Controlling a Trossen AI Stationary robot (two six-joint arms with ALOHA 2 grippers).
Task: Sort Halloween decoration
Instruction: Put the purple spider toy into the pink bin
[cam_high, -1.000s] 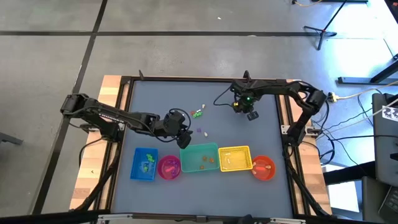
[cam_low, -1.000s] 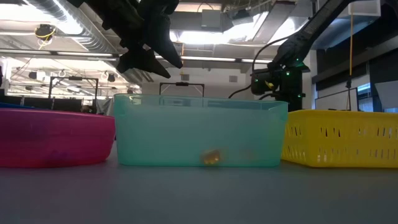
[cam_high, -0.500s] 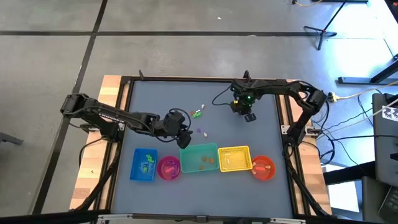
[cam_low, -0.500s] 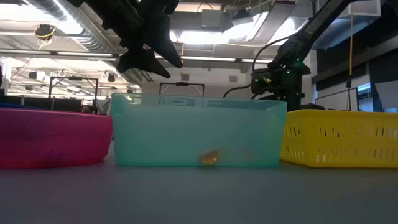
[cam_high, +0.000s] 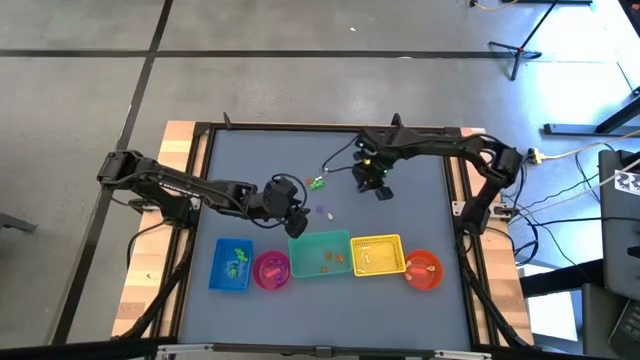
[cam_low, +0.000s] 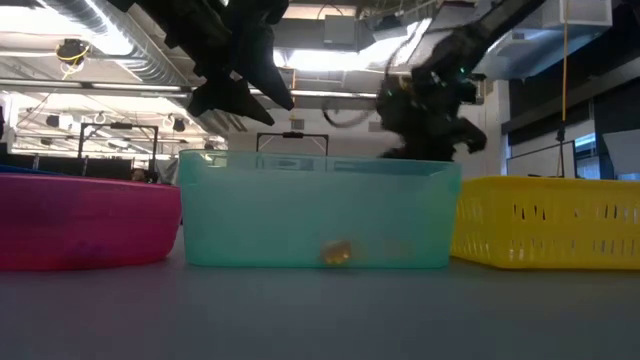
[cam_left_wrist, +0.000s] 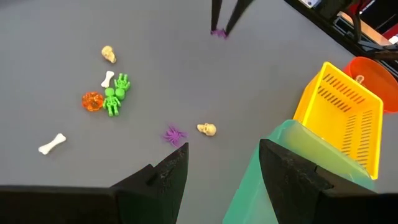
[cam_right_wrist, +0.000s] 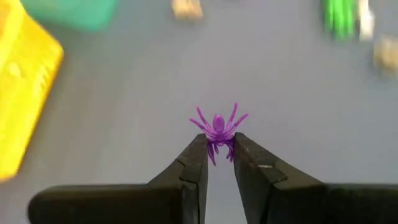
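The right pincer (cam_right_wrist: 217, 155) is closed on a small purple plastic spider (cam_right_wrist: 217, 127), whose legs fan out past the dark fingertips (cam_right_wrist: 198, 149). In the high view this pincer (cam_high: 378, 187) hangs over the far middle of the grey bench (cam_high: 250, 170), just beside a loose cluster of trinkets (cam_high: 317, 182).

The left pincer (cam_left_wrist: 217, 163) stands with its fingers spread and nothing between them, above the far corner of the translucent teal plastic bin (cam_left_wrist: 280, 180). In the high view it (cam_high: 297, 226) sits at the far left corner of that bin (cam_high: 322, 255).

The left wrist view shows the decorations lying loose on the bench: a green plastic skeleton (cam_left_wrist: 115, 94) touching an orange pumpkin bead (cam_left_wrist: 91, 100), a small white bone (cam_left_wrist: 107, 79) against the skeleton, a pale skull (cam_left_wrist: 109, 55) a little apart, a second white bone (cam_left_wrist: 51, 144) off by itself, and a second purple spider (cam_left_wrist: 174, 134) near another pale skull (cam_left_wrist: 207, 129).

Along the near edge stand a blue rectangular tray (cam_high: 232, 264), a round pink bowl (cam_high: 272, 269), the teal bin, a yellow slotted basket (cam_high: 377, 254) and a round orange bowl (cam_high: 424, 269).
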